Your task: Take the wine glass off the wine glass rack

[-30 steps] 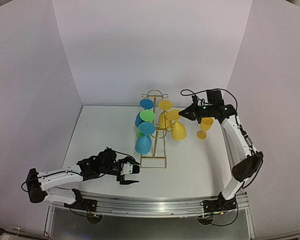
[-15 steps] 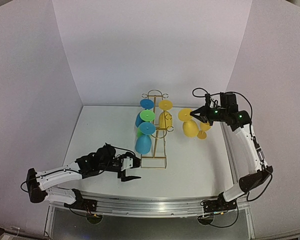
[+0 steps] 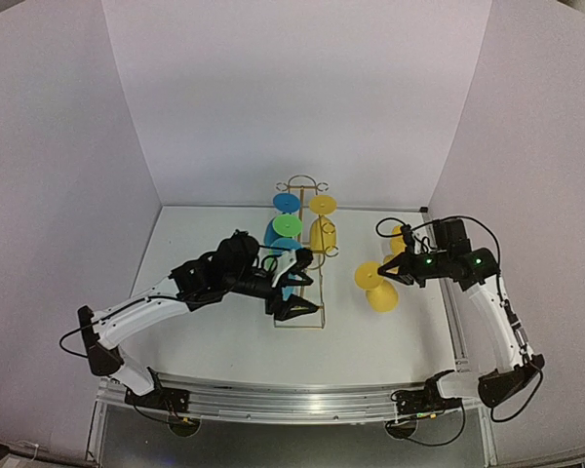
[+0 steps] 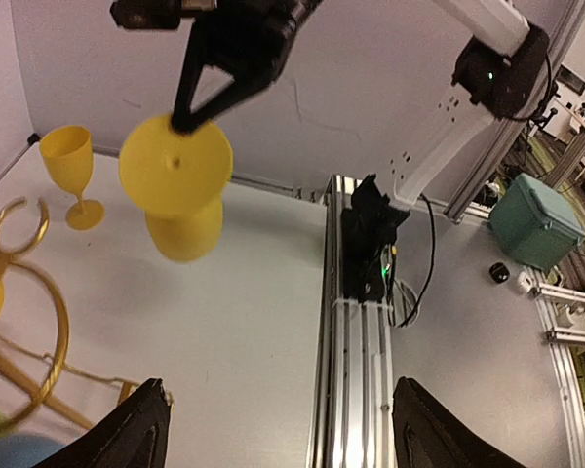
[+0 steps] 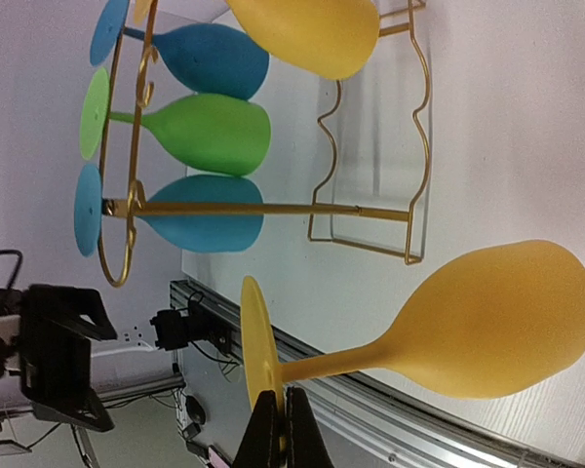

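Right fingers (image 5: pixel 266 436) clamped the glass (image 5: pixel 487 320) by its foot; stem and bowl ran ahead, down toward the counter (image 5: pixel 526 117). Left fingers (image 4: pixel 127 434) gaped beside the rack (image 5: pixel 273 208).

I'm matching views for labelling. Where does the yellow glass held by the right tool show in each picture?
Top external: yellow glass right of centre, off the rack.
Left wrist: upper left, foot toward the camera.
Right wrist: lower half, bowl at right.
Shared landmark: the gold rack.

yellow wine glass (image 3: pixel 377 289) tilted sideways, apart from the upright gold rack (image 5: pixel 273 208).
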`<action>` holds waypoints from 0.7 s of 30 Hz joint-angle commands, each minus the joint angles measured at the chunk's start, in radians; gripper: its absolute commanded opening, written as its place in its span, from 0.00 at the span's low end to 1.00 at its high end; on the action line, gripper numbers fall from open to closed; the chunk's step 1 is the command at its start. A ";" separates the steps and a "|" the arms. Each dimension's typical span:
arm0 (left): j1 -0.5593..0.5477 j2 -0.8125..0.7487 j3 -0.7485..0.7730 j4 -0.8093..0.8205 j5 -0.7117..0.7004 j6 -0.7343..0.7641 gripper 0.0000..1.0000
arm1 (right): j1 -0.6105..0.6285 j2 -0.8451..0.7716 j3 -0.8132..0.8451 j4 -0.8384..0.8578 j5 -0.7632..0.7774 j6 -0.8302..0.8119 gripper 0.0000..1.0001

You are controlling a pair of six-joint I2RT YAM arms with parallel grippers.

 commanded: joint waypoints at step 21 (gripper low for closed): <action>-0.067 0.605 0.758 -0.147 0.176 -0.470 0.82 | 0.017 -0.166 -0.048 -0.024 -0.229 -0.139 0.00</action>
